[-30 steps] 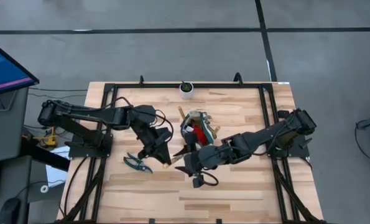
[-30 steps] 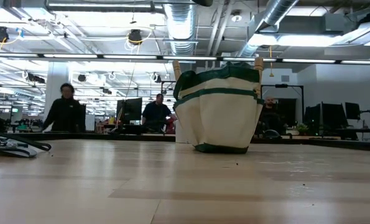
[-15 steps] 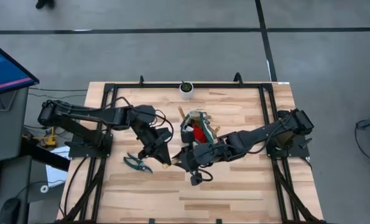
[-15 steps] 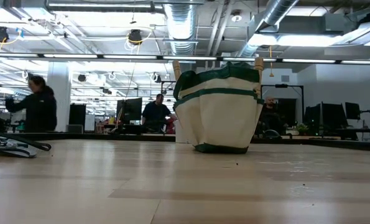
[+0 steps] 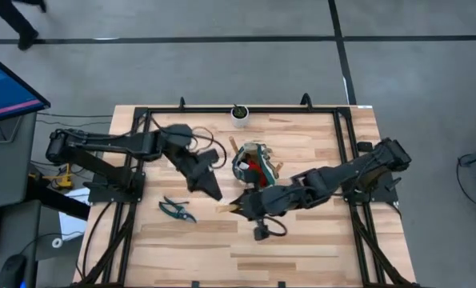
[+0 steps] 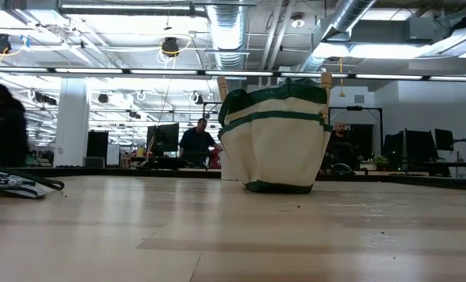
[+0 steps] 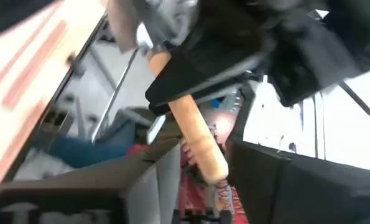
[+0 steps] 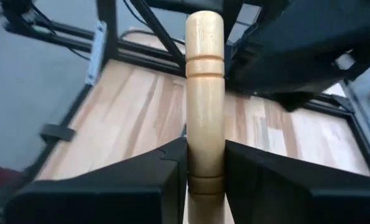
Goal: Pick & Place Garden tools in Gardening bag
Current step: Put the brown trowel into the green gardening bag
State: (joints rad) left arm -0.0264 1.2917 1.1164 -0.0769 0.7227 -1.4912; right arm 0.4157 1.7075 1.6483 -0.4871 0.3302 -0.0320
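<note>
Gripping a trowel handle (image 8: pixel 204 93), right claw (image 5: pixel 236 206) (angled low).

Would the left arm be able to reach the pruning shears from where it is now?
Probably yes: the pruning shears lie apart on bare table, just nearer than the left claw, with nothing between, and the right claw stands off to the side.

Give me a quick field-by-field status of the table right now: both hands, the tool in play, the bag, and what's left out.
Right hand: shut on the light wooden handle of a hand tool, in front of the bag
Left hand: beside the bag, off that handle, holding nothing seen
Cream fabric bag with dark green trim: upright mid-table, red item and wooden handles inside
Dark-handled pruning shears: lying on the wooden table, untouched
Small white pot with green plant: at far edge
</note>
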